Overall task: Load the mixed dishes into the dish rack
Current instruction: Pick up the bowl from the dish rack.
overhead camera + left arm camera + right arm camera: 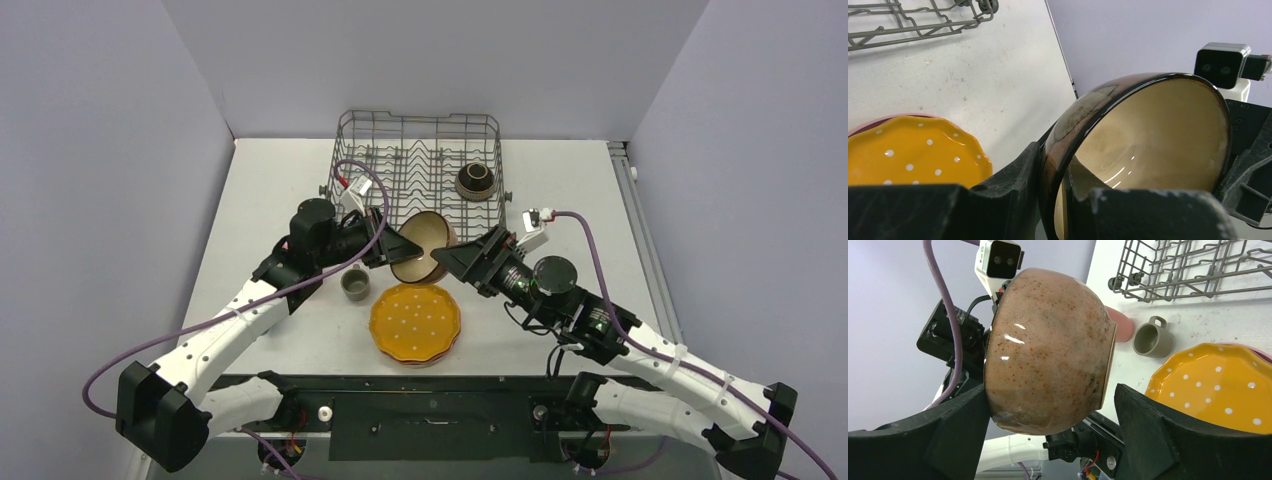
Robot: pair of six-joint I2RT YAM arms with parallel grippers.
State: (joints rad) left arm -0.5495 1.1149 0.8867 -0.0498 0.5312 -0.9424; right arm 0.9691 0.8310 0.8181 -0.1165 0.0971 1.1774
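Left wrist view shows what the overhead one cannot: the left gripper (pixel 1052 170) is clamped on the rim of the terracotta bowl (pixel 1148 135), with one finger outside the dark glossy wall and the other inside the cream hollow. In the top external view that bowl is tipped on its side above the table, between the two arms and just in front of the dish rack (pixel 415 165). The same view shows the grey-green cup (pixel 355 285) on the table near the left gripper, the scalloped yellow plate (pixel 415 323) to its right, and a dark brown bowl (pixel 476 181) sitting in the rack's right side. Only the right wrist view shows the bowl's speckled outside, a pink cup (pixel 1124 325) half hidden behind it, and the right gripper (pixel 1050 390) spread wide with a finger on each side of the bowl. Whether those fingers touch the bowl is unclear.
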